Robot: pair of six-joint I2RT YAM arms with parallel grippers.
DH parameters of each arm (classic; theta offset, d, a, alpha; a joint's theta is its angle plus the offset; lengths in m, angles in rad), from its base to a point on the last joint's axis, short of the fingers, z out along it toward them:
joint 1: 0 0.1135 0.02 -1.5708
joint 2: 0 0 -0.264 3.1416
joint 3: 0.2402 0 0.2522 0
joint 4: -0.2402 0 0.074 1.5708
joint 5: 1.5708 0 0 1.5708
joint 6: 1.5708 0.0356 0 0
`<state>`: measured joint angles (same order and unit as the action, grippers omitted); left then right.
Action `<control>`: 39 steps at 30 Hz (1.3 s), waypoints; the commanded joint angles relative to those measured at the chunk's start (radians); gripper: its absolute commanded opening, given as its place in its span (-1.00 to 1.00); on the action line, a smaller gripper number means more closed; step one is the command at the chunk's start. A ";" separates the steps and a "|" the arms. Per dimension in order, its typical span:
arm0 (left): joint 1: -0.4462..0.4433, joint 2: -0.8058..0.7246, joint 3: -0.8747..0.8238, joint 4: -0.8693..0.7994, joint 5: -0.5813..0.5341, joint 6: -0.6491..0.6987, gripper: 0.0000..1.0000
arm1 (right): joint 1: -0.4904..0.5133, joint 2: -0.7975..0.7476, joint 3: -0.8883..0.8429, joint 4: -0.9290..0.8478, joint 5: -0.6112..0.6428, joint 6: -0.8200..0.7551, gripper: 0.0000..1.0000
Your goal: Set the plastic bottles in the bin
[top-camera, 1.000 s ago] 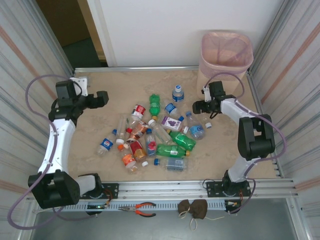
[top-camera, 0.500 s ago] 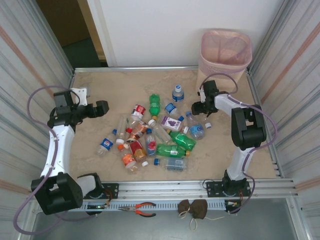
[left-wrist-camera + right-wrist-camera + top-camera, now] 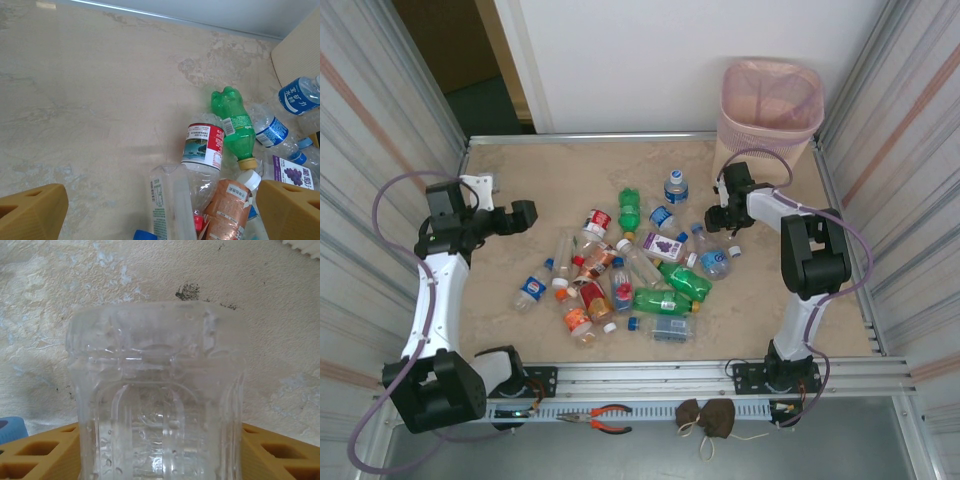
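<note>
Right fingers [image 3: 40, 450]: flank clear bottle [image 3: 157, 390]; I cannot tell if pinching, so squeeze gently, centred.
Left fingers [image 3: 30, 212]: spread wide.

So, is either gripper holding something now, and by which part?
The left gripper is open and empty. The right gripper has a clear bottle between its fingers, at the body; whether it grips yet cannot be told.

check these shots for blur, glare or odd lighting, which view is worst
Top external: even soft light, faint shadows, sharp; the side walls splay outward. Left wrist: the plastic bottles are crisp, the left claw tips at the bottom corners soft. Right wrist, the worst: one clear bottle sits so near that it looks hazy, with pale highlights, though the table behind is sharp.
</note>
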<state>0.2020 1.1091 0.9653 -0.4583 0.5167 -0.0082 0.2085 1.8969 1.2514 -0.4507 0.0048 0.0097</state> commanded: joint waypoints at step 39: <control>0.059 -0.009 -0.053 0.120 0.147 -0.088 0.92 | -0.244 -0.148 0.812 -0.108 -0.374 0.288 0.15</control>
<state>0.2535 1.1084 0.9279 -0.3634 0.6327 -0.0769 -0.0177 1.6848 2.0003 -0.6197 -0.3016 0.2050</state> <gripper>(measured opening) 0.961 0.586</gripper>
